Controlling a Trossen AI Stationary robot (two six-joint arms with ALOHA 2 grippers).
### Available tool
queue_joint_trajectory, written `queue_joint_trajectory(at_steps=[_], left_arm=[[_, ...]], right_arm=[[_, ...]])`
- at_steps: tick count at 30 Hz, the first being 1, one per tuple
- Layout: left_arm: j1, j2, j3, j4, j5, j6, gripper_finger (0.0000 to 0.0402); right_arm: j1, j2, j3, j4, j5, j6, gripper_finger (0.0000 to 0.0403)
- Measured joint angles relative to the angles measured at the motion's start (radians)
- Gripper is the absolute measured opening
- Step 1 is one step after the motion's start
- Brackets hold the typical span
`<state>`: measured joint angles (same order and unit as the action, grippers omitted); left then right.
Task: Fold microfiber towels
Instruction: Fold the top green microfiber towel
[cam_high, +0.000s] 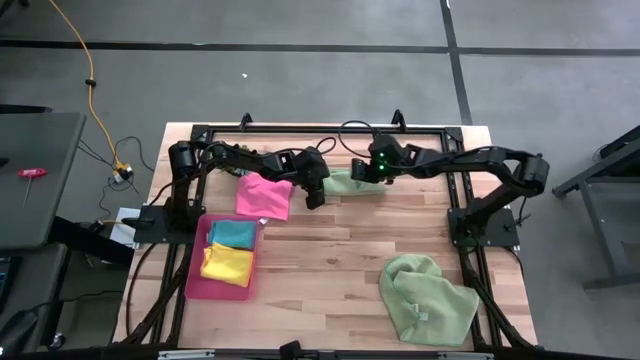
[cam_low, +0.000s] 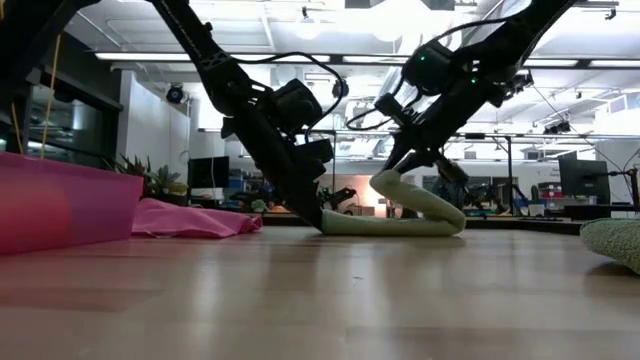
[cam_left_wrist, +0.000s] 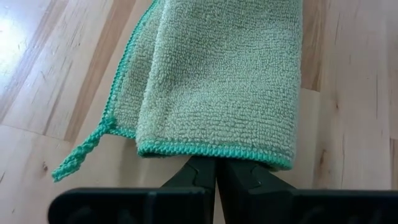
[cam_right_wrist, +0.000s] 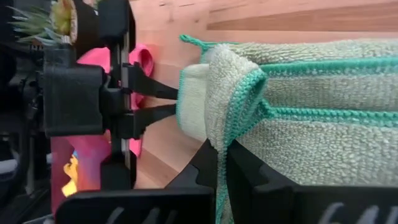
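A pale green towel (cam_high: 355, 183) lies folded at the table's far middle, between my two grippers. My left gripper (cam_high: 314, 196) is shut on its left end, low at the table (cam_low: 322, 218). My right gripper (cam_high: 378, 170) is shut on its upper layers, lifted above the table (cam_low: 402, 163). A hot pink towel (cam_high: 263, 195) lies flat to the left. A teal towel (cam_high: 234, 233) and a yellow towel (cam_high: 228, 264) lie folded in the pink tray (cam_high: 196, 272). A second pale green towel (cam_high: 428, 298) lies crumpled at the near right. My left gripper pinches the towel's folded left end (cam_left_wrist: 214, 152) between its two fingers, several layers thick. The fingers slant down from the table's left. That end lies on the table. My right gripper pinches the teal-stitched edges (cam_right_wrist: 231, 134) of the towel's upper layers between its two fingers, coming from above. The held part (cam_low: 385, 182) is lifted and curls over; the lower layer (cam_low: 400, 224) stays on the table.
The small spiky plant (cam_right_wrist: 40, 22) stands at the far left beyond the pink towel. The dark frame rails (cam_high: 470, 200) run along the table's sides and far edge. Bare wood (cam_high: 320, 270) lies in the near middle.
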<state>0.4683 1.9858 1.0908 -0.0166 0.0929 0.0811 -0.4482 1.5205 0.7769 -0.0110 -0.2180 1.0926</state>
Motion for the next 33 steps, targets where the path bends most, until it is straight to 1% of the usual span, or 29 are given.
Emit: queue_joint_trajectory(at_steps=[7, 11, 16, 20, 27, 30, 33], left_arm=[[0.0, -0.001, 0.0, 0.0, 0.0, 0.0, 0.0], [0.0, -0.002, 0.0, 0.001, 0.0, 0.0, 0.0], [0.0, -0.002, 0.001, 0.001, -0.004, 0.0, 0.0], [0.0, -0.002, 0.001, 0.007, -0.004, -0.001, 0.0], [0.0, -0.002, 0.001, 0.02, -0.004, -0.002, 0.0], [0.0, -0.002, 0.001, 0.021, -0.004, -0.003, 0.0], [0.0, -0.002, 0.001, 0.024, -0.004, -0.003, 0.0]], right_arm=[[0.0, 0.061, 0.0, 0.134, -0.051, 0.034, 0.0], [0.0, 0.093, 0.0, 0.151, -0.07, 0.055, 0.0], [0.0, 0.124, 0.0, 0.177, -0.066, 0.086, 0.0], [0.002, 0.13, 0.0, 0.201, -0.023, 0.117, 0.0], [0.011, 0.13, 0.0, 0.211, -0.039, 0.115, 0.0001], [0.012, 0.13, 0.0, 0.218, -0.04, 0.115, 0.0015], [0.012, 0.13, 0.0, 0.246, -0.039, 0.114, 0.0052]])
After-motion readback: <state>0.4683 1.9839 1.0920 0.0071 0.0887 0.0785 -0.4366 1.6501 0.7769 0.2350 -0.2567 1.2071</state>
